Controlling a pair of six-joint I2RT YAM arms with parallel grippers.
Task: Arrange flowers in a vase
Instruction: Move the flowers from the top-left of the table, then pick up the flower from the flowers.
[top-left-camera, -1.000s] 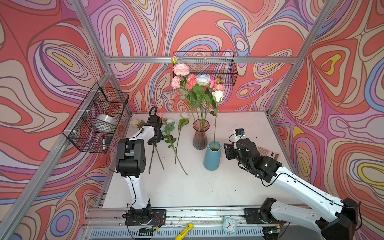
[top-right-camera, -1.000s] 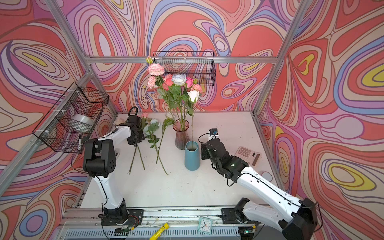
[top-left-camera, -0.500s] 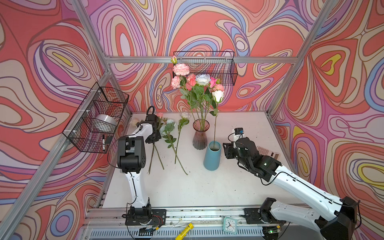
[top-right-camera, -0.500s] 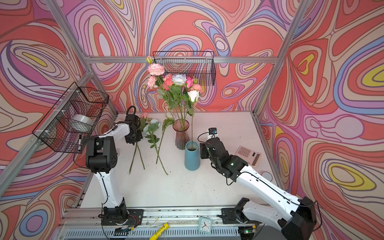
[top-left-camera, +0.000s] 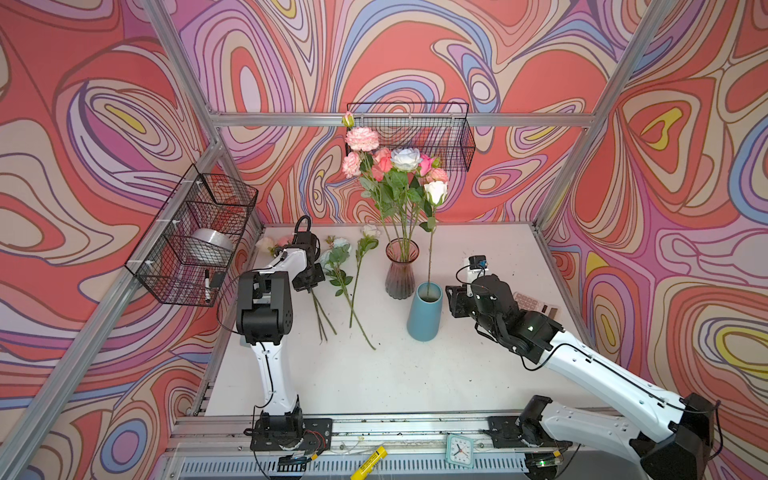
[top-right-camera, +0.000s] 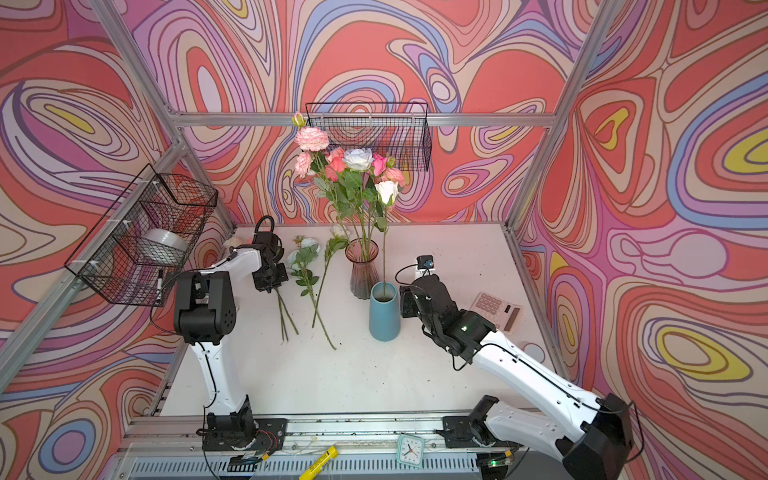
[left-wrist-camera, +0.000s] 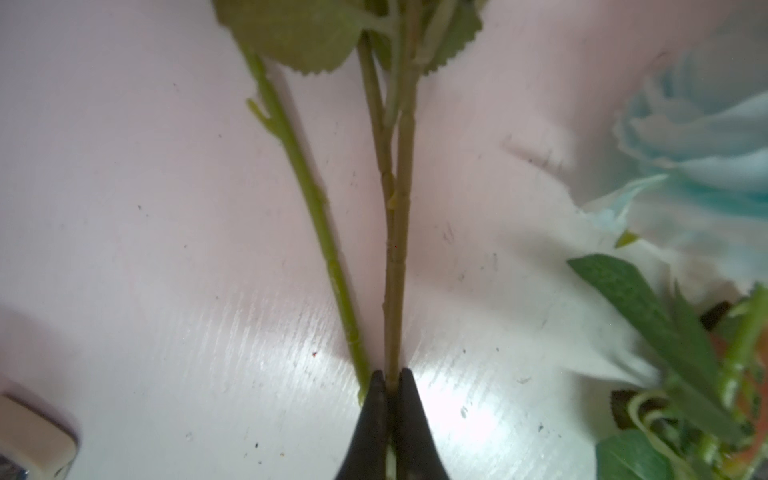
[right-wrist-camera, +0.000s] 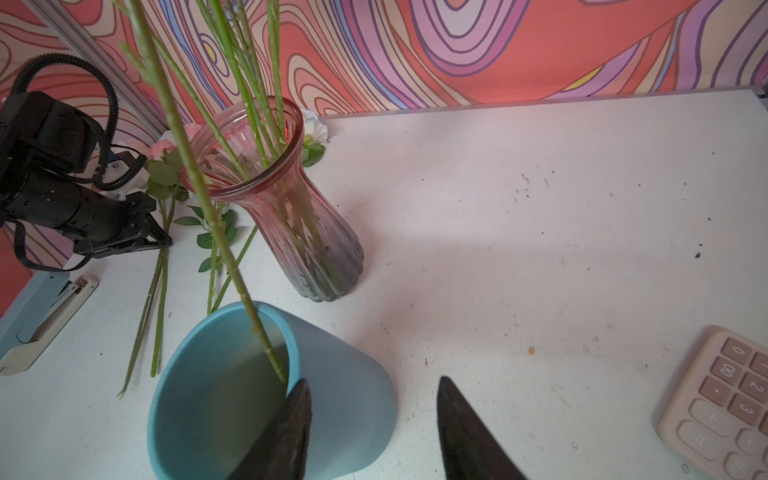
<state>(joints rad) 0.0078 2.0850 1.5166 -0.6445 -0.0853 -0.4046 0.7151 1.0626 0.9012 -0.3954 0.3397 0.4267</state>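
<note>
A pink glass vase (top-left-camera: 401, 270) at the middle of the table holds a bunch of pink, coral, white and pale blue flowers (top-left-camera: 395, 166). In front of it a blue vase (top-left-camera: 424, 311) holds one white rose (top-left-camera: 435, 192). Several loose flowers (top-left-camera: 345, 282) lie to the left. My left gripper (top-left-camera: 309, 286) is down on them. In the left wrist view it (left-wrist-camera: 390, 374) is shut on one green stem (left-wrist-camera: 397, 249), and a second stem (left-wrist-camera: 316, 199) lies just beside. My right gripper (right-wrist-camera: 374, 380) is open beside the blue vase (right-wrist-camera: 345, 374), with one fingertip (right-wrist-camera: 301, 399) at its rim.
Wire baskets hang on the left wall (top-left-camera: 195, 232) and the back wall (top-left-camera: 409, 133). A pink calculator (top-left-camera: 536, 305) lies right of the right arm, and a stapler (right-wrist-camera: 45, 320) at the table's left edge. A small clock (top-left-camera: 459, 449) and a yellow item (top-left-camera: 370, 457) sit on the front rail.
My left gripper shifted a little over the loose stems, towards the front, and is closed on one. The right arm has barely moved.
</note>
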